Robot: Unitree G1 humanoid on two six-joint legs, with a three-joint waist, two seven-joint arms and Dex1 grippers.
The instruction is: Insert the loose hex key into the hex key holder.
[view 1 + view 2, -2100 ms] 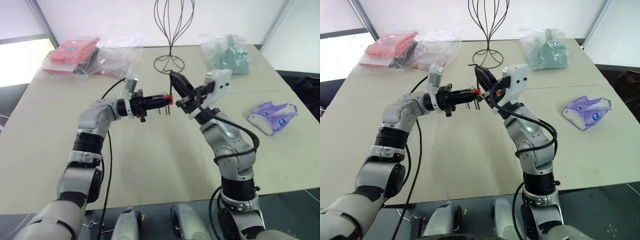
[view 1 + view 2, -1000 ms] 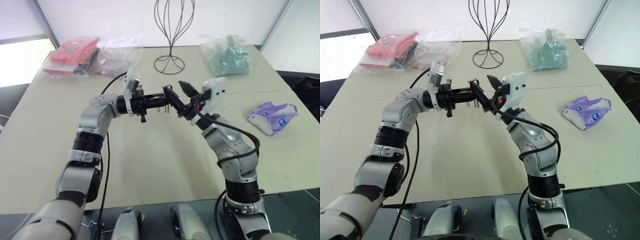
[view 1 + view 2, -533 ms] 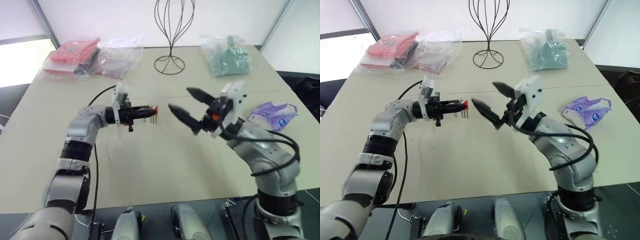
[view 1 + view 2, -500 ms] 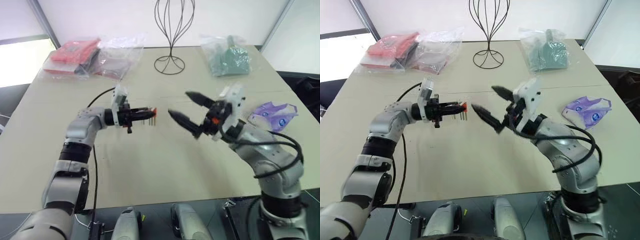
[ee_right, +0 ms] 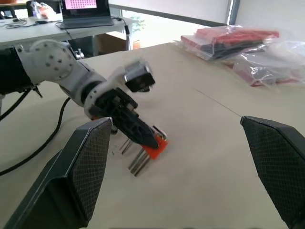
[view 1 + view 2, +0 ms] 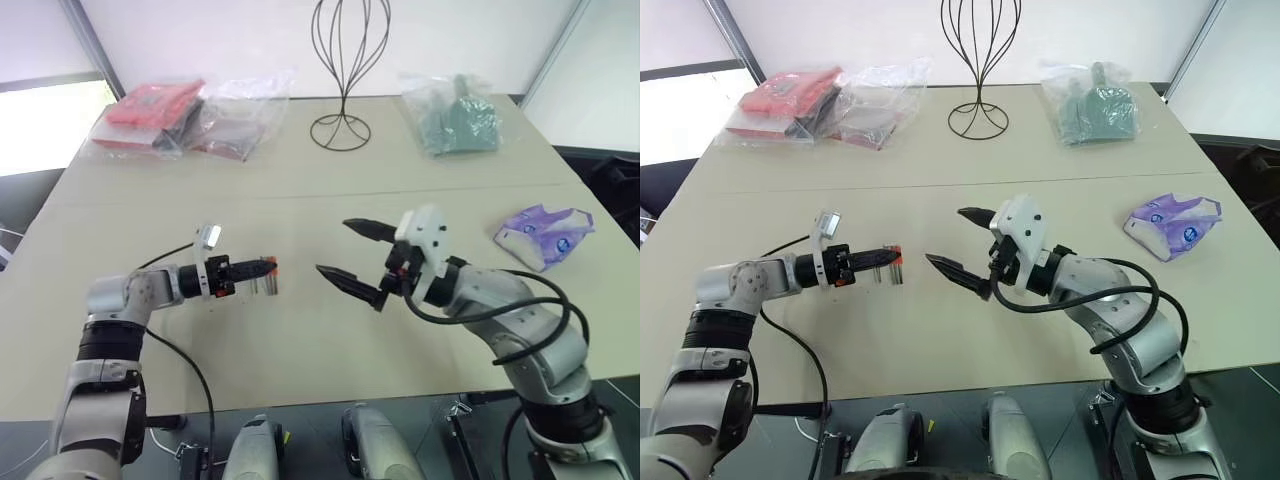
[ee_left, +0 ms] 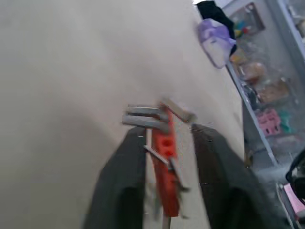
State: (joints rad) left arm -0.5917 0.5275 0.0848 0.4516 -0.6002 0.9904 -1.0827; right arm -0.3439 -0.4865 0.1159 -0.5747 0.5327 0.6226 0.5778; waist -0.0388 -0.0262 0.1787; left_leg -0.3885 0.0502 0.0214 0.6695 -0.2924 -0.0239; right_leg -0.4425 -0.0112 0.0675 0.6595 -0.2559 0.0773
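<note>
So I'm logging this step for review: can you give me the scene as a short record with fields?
left hand: low over the table, fingers either side of the hex key holder
hex key holder: orange, grey keys sticking out
right hand: wide open, holding nothing, apart from the holder
purple packet: on the table beyond the right arm
wire stand: at the far edge
</note>
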